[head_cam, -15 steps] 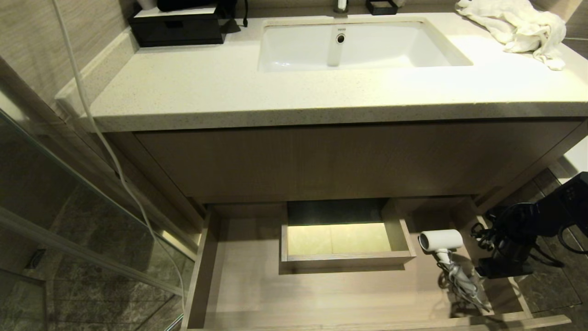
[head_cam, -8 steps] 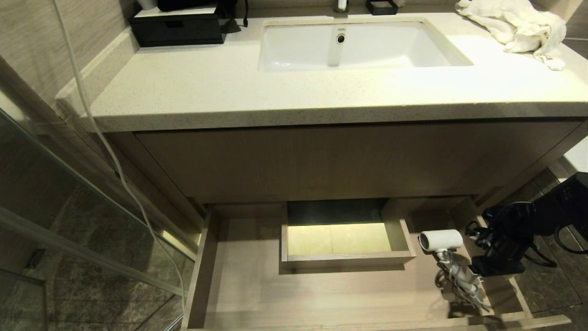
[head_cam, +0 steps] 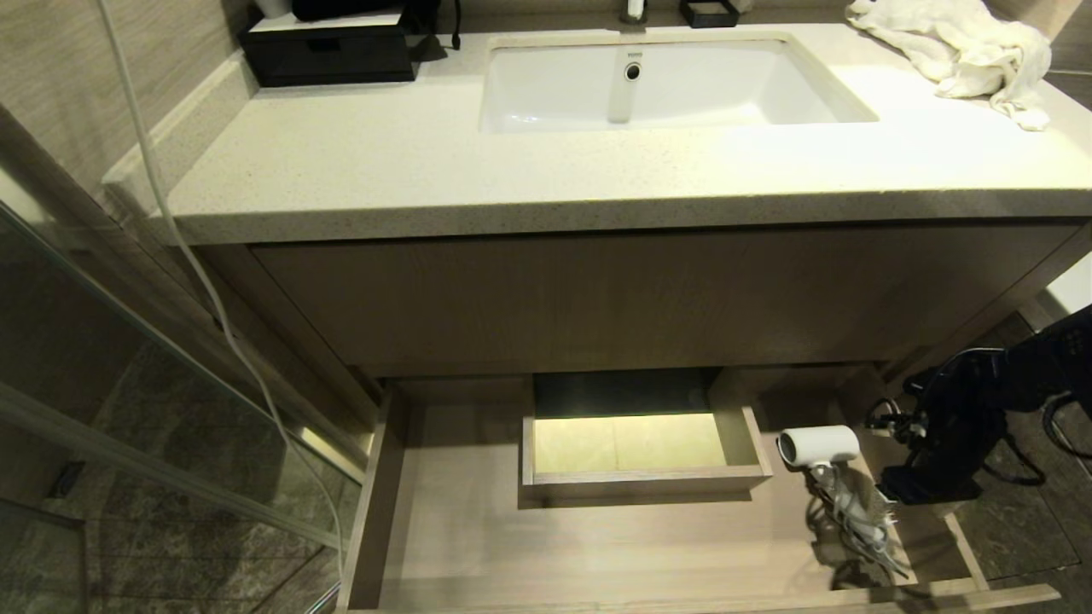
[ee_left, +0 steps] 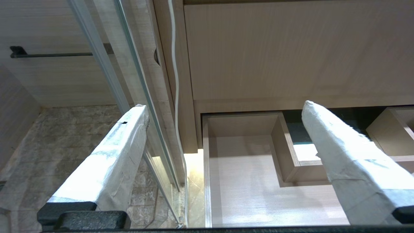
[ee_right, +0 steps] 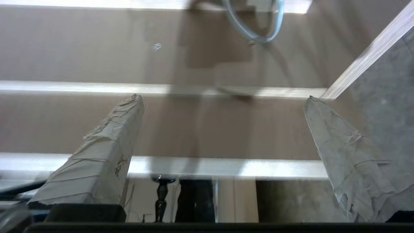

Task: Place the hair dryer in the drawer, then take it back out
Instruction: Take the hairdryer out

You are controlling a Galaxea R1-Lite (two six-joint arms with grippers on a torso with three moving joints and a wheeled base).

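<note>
Right gripper (head_cam: 926, 490) had lifted slightly, away from the hair dryer (head_cam: 821, 446) | fingers (ee_right: 106, 155) spread wide, empty | hair dryer lay in drawer (head_cam: 597, 546), right end, at nine o'clock of gripper | left gripper (ee_left: 226, 136) fingers open, parked.

The only lettering I can find from here is a small dark brand mark on the inner back wall of the white sink (head_cam: 768, 94), just above its overflow hole (head_cam: 632, 72). It looks like "TOTO", though I can't read it with certainty.
</note>
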